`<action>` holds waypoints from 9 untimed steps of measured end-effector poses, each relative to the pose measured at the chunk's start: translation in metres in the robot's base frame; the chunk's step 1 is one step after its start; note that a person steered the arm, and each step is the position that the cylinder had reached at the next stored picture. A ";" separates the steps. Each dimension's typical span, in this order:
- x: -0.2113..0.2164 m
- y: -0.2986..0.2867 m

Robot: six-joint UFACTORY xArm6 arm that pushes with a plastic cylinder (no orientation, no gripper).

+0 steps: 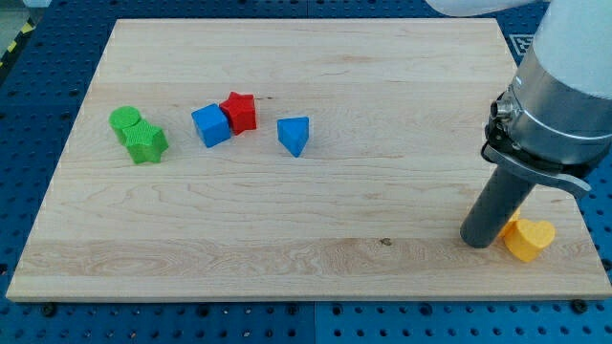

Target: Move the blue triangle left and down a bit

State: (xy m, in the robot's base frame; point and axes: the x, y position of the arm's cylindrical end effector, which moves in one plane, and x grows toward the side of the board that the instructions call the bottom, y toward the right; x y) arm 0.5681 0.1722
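Observation:
The blue triangle [295,135] lies on the wooden board [306,210] a little above and left of the centre. My tip [477,240] rests on the board at the lower right, far to the right of and below the blue triangle. It stands right beside a yellow heart block [529,239] on its right.
A blue cube [211,125] and a red star [239,111] touch each other just left of the triangle. A green cylinder [124,119] and a green star [146,143] sit together at the view's left. The arm's grey body [564,96] rises at the right edge.

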 end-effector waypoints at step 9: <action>-0.152 -0.079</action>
State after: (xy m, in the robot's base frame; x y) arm 0.4165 0.0932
